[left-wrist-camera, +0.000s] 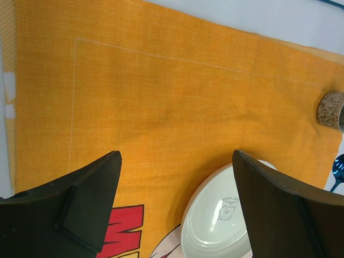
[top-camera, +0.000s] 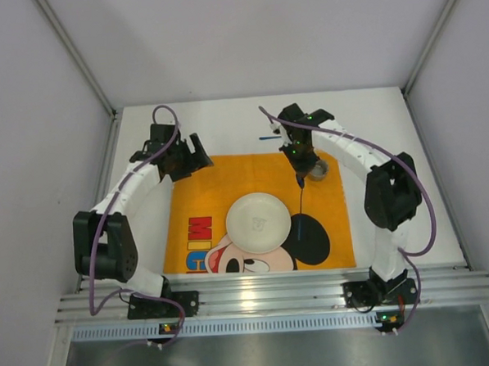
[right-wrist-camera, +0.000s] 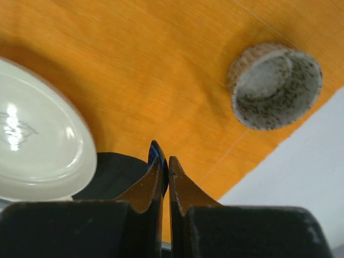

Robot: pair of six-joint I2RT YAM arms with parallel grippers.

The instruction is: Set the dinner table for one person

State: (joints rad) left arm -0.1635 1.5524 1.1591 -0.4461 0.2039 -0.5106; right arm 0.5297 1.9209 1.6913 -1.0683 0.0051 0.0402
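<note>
The white dinner table carries an orange cartoon-mouse placemat. A white plate sits at the mat's middle; it also shows in the left wrist view and the right wrist view. A speckled cup stands at the mat's far right corner, seen too in the right wrist view. My right gripper is shut on a thin dark blue utensil, held above the mat between plate and cup. My left gripper is open and empty over the mat's far left part.
A second small blue utensil lies on the bare table beyond the mat. An aluminium rail runs along the near edge. Grey walls close in the left, right and back.
</note>
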